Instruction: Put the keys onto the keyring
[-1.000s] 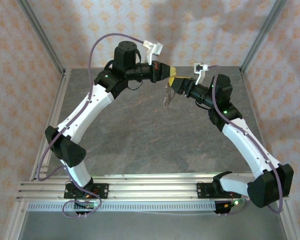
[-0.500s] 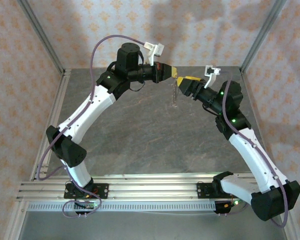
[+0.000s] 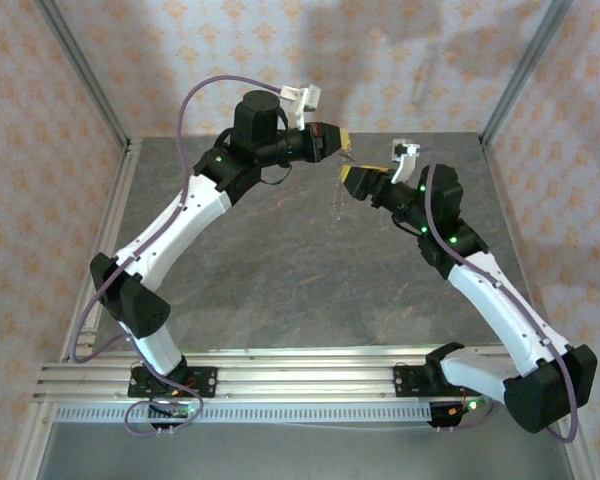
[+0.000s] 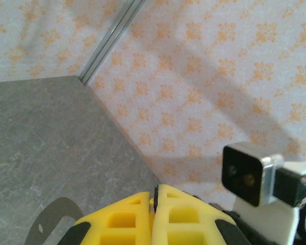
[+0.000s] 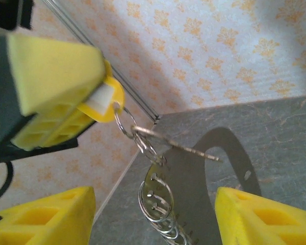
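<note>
My left gripper point(image 3: 342, 143) is high over the far middle of the table, shut on the yellow head of a key point(image 5: 109, 97). In the left wrist view its fingers point(image 4: 137, 219) are pressed together around a thin dark edge. A wire ring runs through the head, and a short metal blade point(image 5: 186, 149) sticks out to the right. The keyring point(image 5: 158, 204), a chain of thin wire rings, dangles from there above the table point(image 3: 338, 195). My right gripper point(image 3: 348, 180) is just below and right of the left one. It stands open, one finger point(image 5: 41, 217) on each side of the hanging rings, touching nothing.
The grey stone-look tabletop point(image 3: 310, 280) is walled by orange-patterned paper with metal corner posts point(image 3: 520, 70). An aluminium rail point(image 3: 280, 375) runs along the near edge by the arm bases. The right wrist's camera block point(image 4: 247, 173) sits close beside my left fingers.
The right gripper drew away from the left one to the right, then came back lower beside the hanging rings, opening a little wider. The left gripper stayed shut and shifted slightly.
</note>
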You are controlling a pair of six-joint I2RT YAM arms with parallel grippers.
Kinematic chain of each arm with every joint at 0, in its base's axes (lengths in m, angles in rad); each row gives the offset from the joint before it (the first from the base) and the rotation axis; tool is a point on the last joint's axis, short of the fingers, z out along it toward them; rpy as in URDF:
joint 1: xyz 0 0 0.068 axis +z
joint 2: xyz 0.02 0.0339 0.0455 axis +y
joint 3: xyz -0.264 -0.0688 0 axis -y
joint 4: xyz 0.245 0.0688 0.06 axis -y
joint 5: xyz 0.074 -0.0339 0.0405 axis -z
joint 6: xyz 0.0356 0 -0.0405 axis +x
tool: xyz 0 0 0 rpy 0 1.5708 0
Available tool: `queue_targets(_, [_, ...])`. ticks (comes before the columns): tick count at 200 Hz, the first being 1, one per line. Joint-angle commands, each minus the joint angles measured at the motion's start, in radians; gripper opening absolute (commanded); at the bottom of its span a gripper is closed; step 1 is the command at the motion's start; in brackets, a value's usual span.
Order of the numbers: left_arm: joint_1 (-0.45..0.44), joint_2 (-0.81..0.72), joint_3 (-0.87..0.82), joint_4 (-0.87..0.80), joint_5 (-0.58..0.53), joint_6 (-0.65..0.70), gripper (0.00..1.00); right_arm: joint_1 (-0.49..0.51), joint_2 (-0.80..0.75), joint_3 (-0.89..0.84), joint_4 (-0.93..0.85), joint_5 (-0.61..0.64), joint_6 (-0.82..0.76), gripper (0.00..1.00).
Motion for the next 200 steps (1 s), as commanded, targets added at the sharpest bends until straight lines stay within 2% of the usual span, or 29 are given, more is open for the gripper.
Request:
queue_targets(1, [-0.013,-0.048,-0.001,0.071,-0.049,-0.028,0.00,0.043,0.016,-0.009,-0.008,0.086,-0.042,0.64])
queue_targets(40, [-0.019,-0.046,-0.001,0.086,-0.062,-0.046,0.00,0.110,0.042,-0.014,-0.017,0.251,-0.073,0.63])
queue_targets(85, [-0.028,-0.057,-0.008,0.099,-0.067,-0.055,0.00,0.130,0.070,-0.033,0.021,0.388,-0.099,0.58])
queue_targets(126, [-0.029,-0.068,-0.027,0.115,-0.073,-0.067,0.00,0.132,0.098,-0.022,0.060,0.406,-0.119,0.37])
queue_targets(143, [-0.029,-0.070,-0.036,0.121,-0.078,-0.075,0.00,0.131,0.102,-0.011,0.060,0.405,-0.130,0.23])
queue_targets(161, [-0.030,-0.074,-0.048,0.129,-0.083,-0.082,0.00,0.131,0.102,0.001,0.048,0.411,-0.147,0.15])
queue_targets(182, [-0.029,-0.084,-0.061,0.138,-0.087,-0.087,0.00,0.131,0.105,0.019,0.014,0.421,-0.177,0.00])
queue_targets(200, [-0.029,-0.095,-0.079,0.144,-0.098,-0.085,0.00,0.131,0.105,0.042,-0.032,0.439,-0.212,0.00])
